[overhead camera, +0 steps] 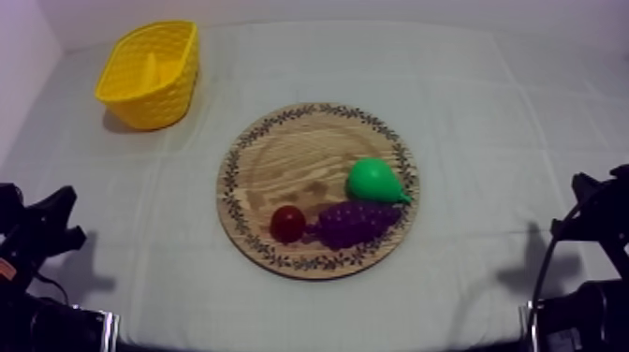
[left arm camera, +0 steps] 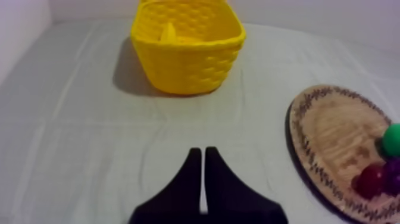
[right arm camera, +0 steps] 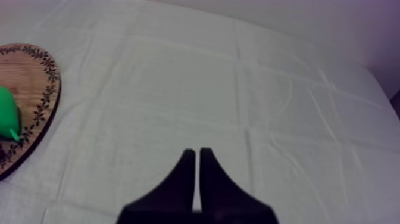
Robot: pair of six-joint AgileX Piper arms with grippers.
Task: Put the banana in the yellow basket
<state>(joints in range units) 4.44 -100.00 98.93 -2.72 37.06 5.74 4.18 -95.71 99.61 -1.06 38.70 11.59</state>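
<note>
banana [left arm camera: 169,33]: seen as a yellow tip inside yellow basket [left arm camera: 196,65], straight ahead of left gripper [left arm camera: 204,156]; delivery judged done | left gripper: narrow wedge, empty, well above the table | right gripper [right arm camera: 197,156]: narrow too, empty, beside wooden board [right arm camera: 33,74] with pear [right arm camera: 7,113]

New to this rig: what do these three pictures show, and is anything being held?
A two-armed robot works at a cloth-covered table. One picture looks down from above; the other two come from a camera on each arm. The left gripper and right gripper have black fingers pressed together, holding nothing. On the round wooden board with a patterned rim lie a green pear, purple grapes and a small red fruit. The yellow woven basket holds a yellow shape, apparently the banana.
</note>
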